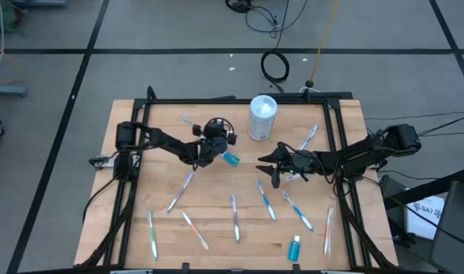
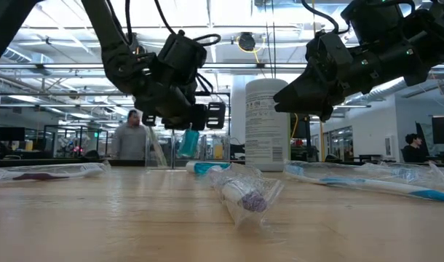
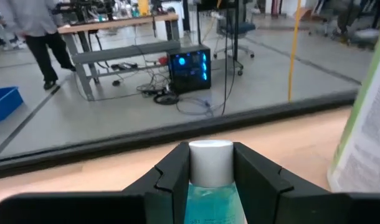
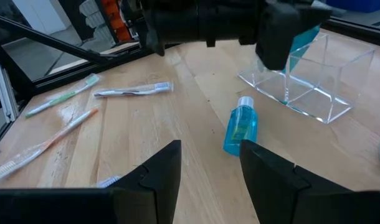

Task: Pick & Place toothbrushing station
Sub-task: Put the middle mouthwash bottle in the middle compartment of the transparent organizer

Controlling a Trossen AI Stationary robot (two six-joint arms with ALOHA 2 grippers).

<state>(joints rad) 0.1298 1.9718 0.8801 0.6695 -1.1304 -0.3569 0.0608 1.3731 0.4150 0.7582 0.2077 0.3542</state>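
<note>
Small blue toothpaste tube [image 3: 209,177], white cap forward, clamped between the fingers of the left gripper [image 1: 217,149] and lifted off the counter [image 1: 217,209], left of centre. In the low view it hangs just above a clear compartmented holder [image 4: 311,81], not touching it that I can tell

Second blue tube [image 4: 241,127] lies flat on the wood just beside the holder, directly ahead of the right gripper [image 1: 266,167]. That gripper hovers near the counter's middle, fingers apart, nothing between them. The right gripper faces the left one with a short gap of bare wood between

Third tube [image 1: 294,247] lies near the front edge, right of centre

Toothbrushes in clear wrappers are scattered across the front half: one green-handled [image 1: 152,234] near the front left, one pale [image 1: 180,190] angled below the left gripper, one blue [image 1: 265,199] below the right gripper, one [image 1: 328,230] close to the right rail. Another [image 1: 308,138] lies near the back right

Large white lidded container [image 1: 262,116] stands upright at the back, centre, apart from both arms

Black frame rails [image 1: 332,137] run along the counter's sides and back edge

A person [image 2: 131,136] stands in the room beyond
</note>
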